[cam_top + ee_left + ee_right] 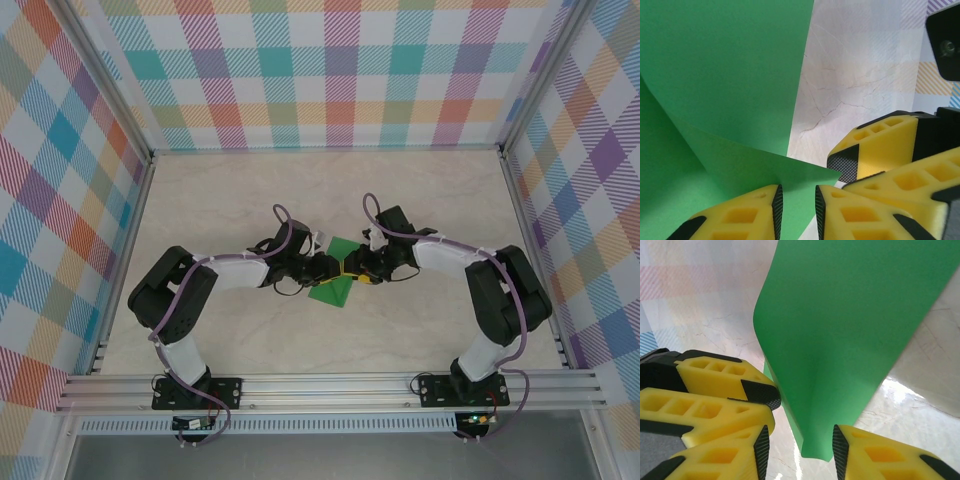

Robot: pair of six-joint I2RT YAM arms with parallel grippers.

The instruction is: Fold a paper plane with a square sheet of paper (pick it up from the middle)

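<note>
On table point(300, 190), paper point(330, 290) between left fingers point(740, 220), right fingers point(880, 455); plaid walls point(330, 70) around.

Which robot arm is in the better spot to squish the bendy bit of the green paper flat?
Probably the right. In its wrist view the right gripper has the rounded bend of the green paper between its open fingers. The left gripper straddles only a flat part near a corner.

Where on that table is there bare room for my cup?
Bare table stretches between the arms and the back wall, and between the green paper and the front rail. The middle is crowded: left hand and right hand meet at the paper.
</note>
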